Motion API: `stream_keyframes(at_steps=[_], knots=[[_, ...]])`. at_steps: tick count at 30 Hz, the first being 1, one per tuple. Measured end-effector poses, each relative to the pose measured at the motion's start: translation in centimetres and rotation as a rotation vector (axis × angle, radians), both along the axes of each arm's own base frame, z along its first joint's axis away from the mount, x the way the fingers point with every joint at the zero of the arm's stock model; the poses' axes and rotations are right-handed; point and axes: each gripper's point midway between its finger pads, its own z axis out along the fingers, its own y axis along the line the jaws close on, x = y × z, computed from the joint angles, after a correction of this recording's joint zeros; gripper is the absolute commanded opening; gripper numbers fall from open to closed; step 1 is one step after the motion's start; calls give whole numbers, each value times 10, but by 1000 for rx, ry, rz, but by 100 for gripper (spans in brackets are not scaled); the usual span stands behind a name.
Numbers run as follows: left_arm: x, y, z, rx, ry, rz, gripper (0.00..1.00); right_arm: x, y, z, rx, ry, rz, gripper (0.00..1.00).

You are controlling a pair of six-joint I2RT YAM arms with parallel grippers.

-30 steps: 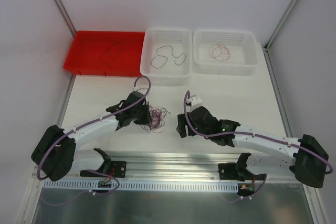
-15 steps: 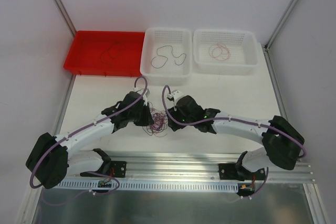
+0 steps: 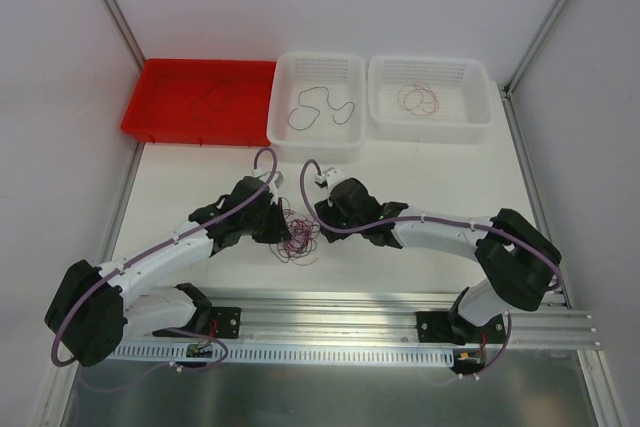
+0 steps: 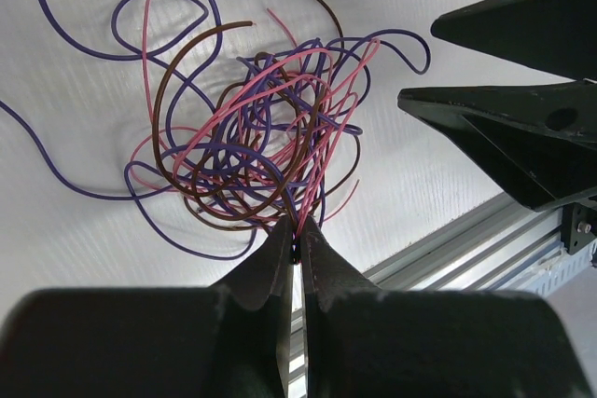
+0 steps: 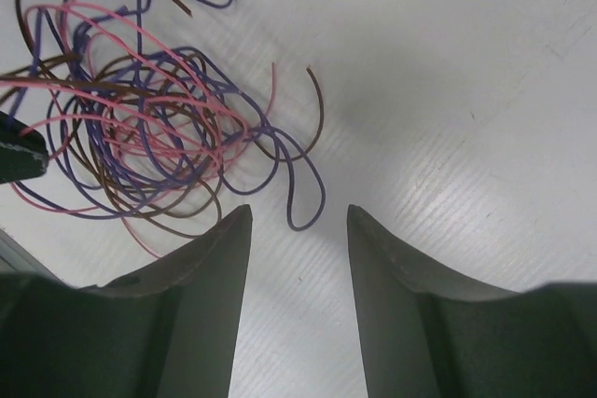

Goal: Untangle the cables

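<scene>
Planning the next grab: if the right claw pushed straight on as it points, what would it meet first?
Probably the purple loop trailing from the cables, just ahead of the open right claw; how high the claw rides is unclear.

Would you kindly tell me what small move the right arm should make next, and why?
Probably ease the right gripper forward and close on the purple loop sticking out of the tangle: its jaws stand open with that loop just ahead of them, while the left gripper is shut on strands at the opposite edge.
</scene>
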Motion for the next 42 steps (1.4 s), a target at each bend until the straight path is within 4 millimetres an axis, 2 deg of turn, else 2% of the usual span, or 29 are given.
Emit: stream_keyframes(at_steps=[2, 5, 6, 8, 9, 11, 13, 16, 19, 25, 28, 32, 38, 42], knots=[[0, 0, 1, -2, -4, 0, 0, 2, 4, 4, 9, -6, 5, 48], [0, 0, 2, -3, -4, 0, 0, 7, 14, 8, 27, -11, 18, 38], [-1, 1, 1, -1, -3, 0, 0, 8, 17, 8, 31, -14, 20, 31], [-1, 2, 1, 3, 1, 2, 0, 8, 18, 6, 31, -11, 29, 22], [-1, 2, 0, 7, 2, 4, 0, 8, 18, 5, 29, -8, 30, 11], [1, 6, -1, 24, -5, 20, 0, 7, 17, 4, 27, -7, 32, 3], [3, 10, -3, 45, -12, 38, 0, 6, 14, 6, 28, -10, 29, 1], [6, 20, -8, 94, -19, 76, 0, 0, -2, 14, 23, -19, 13, 1], [10, 35, -15, 150, -10, 127, 0, -4, -25, 40, 39, -57, -11, 1], [20, 66, -24, 222, 16, 242, 0, 4, -81, 124, 160, -202, -139, 1], [21, 74, -25, 241, 22, 268, 0, 5, -117, 154, 184, -253, -227, 1], [20, 76, -26, 252, 27, 272, 0, -2, -153, 194, 222, -316, -309, 1], [21, 80, -27, 266, 24, 284, 0, -27, -180, 258, 328, -424, -330, 1], [26, 75, -23, 238, 13, 296, 0, -44, -192, 276, 358, -443, -322, 1]])
